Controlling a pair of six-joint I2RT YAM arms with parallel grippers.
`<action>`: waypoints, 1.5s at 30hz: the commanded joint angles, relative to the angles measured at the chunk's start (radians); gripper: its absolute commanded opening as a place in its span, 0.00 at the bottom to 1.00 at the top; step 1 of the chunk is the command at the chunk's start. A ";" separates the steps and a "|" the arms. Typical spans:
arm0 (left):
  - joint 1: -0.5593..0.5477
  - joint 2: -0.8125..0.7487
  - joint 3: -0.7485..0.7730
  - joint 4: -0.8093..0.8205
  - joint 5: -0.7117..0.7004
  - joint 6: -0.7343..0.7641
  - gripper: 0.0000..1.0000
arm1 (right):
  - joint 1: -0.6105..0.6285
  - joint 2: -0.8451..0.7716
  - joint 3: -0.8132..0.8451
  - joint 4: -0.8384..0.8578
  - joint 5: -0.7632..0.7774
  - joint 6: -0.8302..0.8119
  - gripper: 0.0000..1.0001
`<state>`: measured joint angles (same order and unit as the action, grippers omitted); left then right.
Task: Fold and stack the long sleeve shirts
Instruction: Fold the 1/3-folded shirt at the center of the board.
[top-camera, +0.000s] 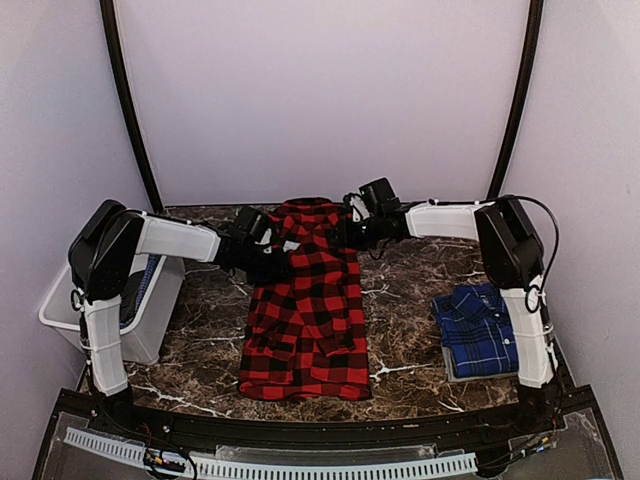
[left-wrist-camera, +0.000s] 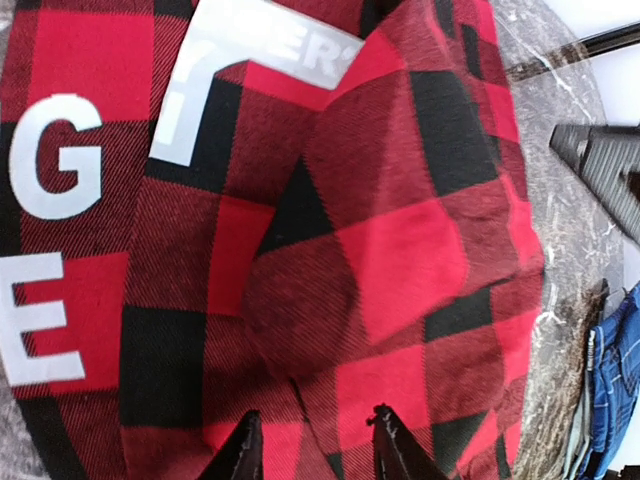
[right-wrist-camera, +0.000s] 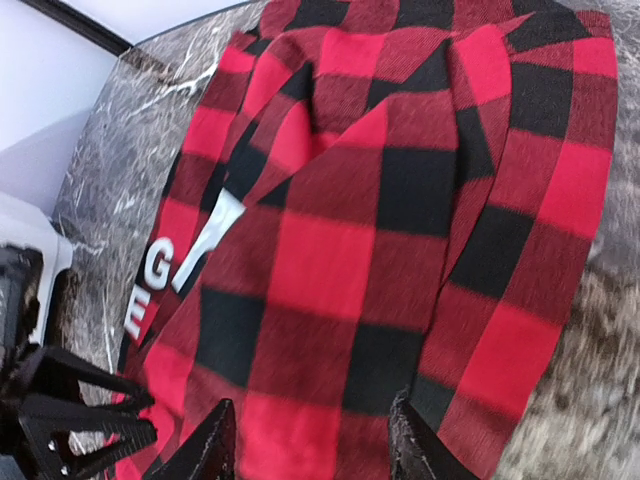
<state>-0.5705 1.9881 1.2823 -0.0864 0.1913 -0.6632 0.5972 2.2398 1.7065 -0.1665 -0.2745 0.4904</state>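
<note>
A red-and-black checked long sleeve shirt (top-camera: 305, 310) lies lengthwise in the middle of the table, its sides folded in and its collar end at the far side. My left gripper (top-camera: 268, 245) hovers at the shirt's far left corner. In the left wrist view its fingers (left-wrist-camera: 315, 415) stand apart over the cloth (left-wrist-camera: 400, 250) and hold nothing. My right gripper (top-camera: 352, 228) is at the far right corner, also open above the fabric (right-wrist-camera: 330, 260), its fingers (right-wrist-camera: 312, 402) gripping nothing. A blue plaid shirt (top-camera: 480, 330) lies folded at the right.
A white bin (top-camera: 110, 310) stands on the table's left side. The marble tabletop (top-camera: 410, 300) separates the two shirts. White lettering (left-wrist-camera: 55, 160) shows on the red shirt. The curtain wall closes off the back.
</note>
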 joint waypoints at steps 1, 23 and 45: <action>0.026 0.041 0.046 0.047 0.024 -0.037 0.37 | -0.042 0.104 0.123 0.007 -0.085 -0.001 0.49; 0.043 0.111 0.119 0.109 0.033 -0.107 0.07 | -0.053 0.280 0.352 0.004 -0.153 0.013 0.44; 0.044 0.081 0.094 -0.052 -0.042 -0.152 0.00 | -0.054 0.393 0.498 -0.066 -0.179 -0.033 0.44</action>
<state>-0.5320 2.1025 1.3758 -0.0731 0.1638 -0.8127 0.5407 2.6007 2.1471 -0.2173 -0.4526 0.4801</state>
